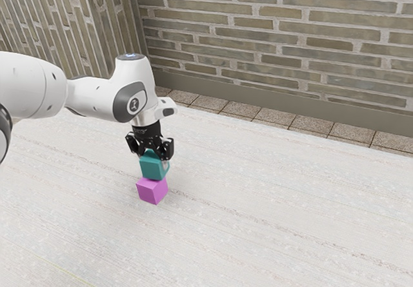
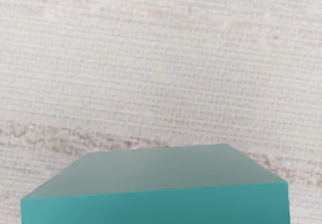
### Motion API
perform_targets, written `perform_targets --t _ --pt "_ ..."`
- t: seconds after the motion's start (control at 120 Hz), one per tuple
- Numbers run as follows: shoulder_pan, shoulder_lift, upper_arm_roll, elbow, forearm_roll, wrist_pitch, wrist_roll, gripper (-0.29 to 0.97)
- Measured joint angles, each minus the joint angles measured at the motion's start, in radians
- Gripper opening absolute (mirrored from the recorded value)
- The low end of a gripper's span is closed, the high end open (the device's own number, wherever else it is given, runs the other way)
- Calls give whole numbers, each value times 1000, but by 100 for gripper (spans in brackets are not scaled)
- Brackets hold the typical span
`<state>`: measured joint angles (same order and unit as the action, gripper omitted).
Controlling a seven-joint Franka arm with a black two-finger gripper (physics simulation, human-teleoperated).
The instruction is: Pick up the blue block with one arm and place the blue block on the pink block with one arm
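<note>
1. The fingers (image 1: 152, 153) are closed on the blue block (image 1: 153, 166), one black tip on each side of its upper part, pointing straight down at the pink block (image 1: 152, 191).
2. The blue block, teal in shade, sits directly over the pink block. Its underside is at the pink block's top face; I cannot tell whether the two touch or a thin gap remains.
3. The blue block is turned slightly about the vertical compared with the pink block, so their edges do not line up exactly.
4. The pink block rests flat on the pale, grained surface (image 1: 271, 209).
5. The white arm (image 1: 97, 97) comes in from the exterior view's left, and its hand hangs right above the pink block.
6. In the wrist view the blue block (image 2: 156, 189) shows just under the hand, its top face and one side visible, with the surface (image 2: 161, 58) spreading beyond it.
7. Well behind the pink block the surface ends at a strip of paving (image 1: 290, 120), and a brick wall (image 1: 277, 35) rises past that.
</note>
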<state>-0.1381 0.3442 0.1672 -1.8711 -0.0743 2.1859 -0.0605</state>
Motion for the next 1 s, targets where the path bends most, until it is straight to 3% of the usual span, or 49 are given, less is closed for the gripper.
perform_targets --t 1.0 --pt "-1 -66 -8 -107 34 72 106 37"
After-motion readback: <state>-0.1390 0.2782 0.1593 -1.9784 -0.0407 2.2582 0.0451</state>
